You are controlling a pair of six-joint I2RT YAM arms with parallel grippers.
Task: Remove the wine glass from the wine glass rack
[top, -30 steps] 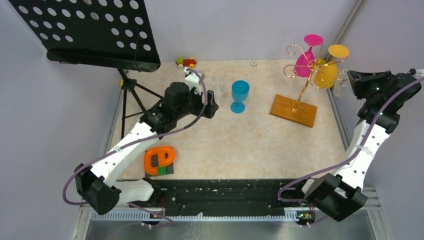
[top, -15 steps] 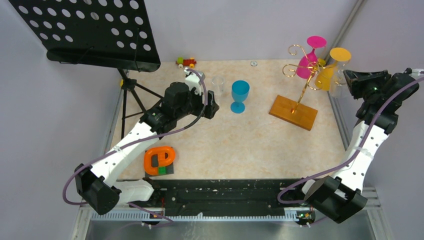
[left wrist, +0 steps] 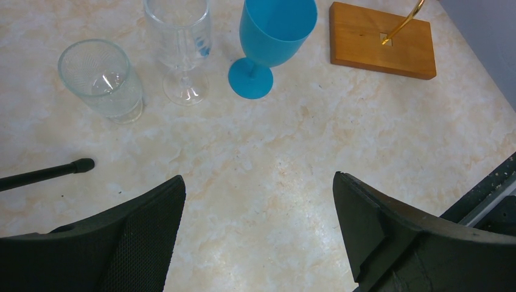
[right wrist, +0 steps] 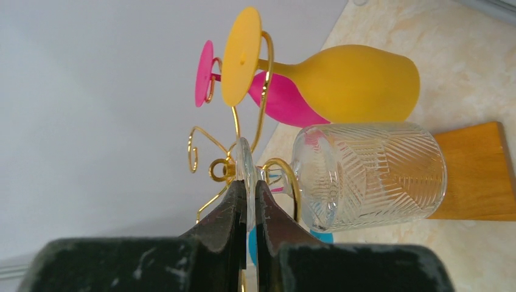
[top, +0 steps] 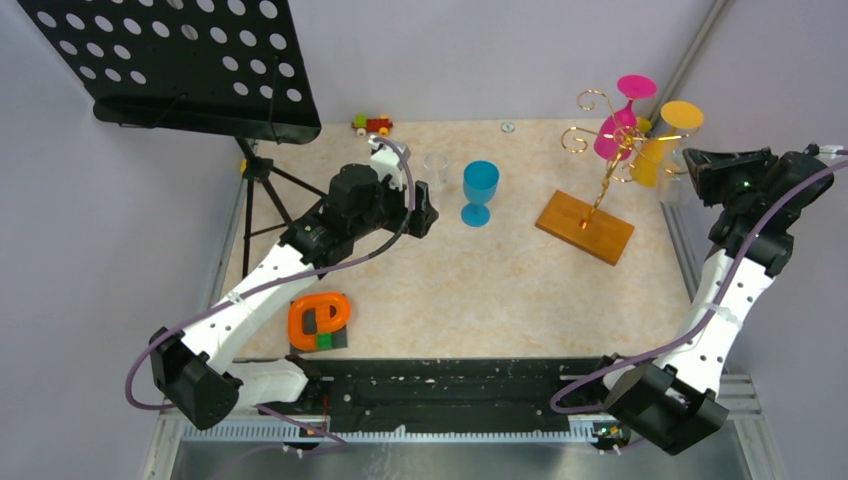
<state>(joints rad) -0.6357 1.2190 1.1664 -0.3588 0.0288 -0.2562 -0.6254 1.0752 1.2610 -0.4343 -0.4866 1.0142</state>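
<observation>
Your beige marbled tabletop sits boxed in by pale grey walls. Nearest you, at 7 o'clock, lies an orange rounded loop. Toward the centre your left claw hangs over the surface with its fingers spread wide, gripping nothing. Just beyond it, at its 11 to 12 o'clock, stand a clear ribbed glass tumbler, a clear stemmed glass and a blue plastic goblet, all upright. At 2 o'clock the gold wire wine glass rack on its orange-brown wooden base carries a pink wine glass and a yellow wine glass, both hanging foot-up. Your right claw is pinched tight on the foot of the clear cut-pattern wine glass, whose stem sits inside a gold curl on the rack's 3 o'clock side. At 11 o'clock stands the black perforated music stand.
</observation>
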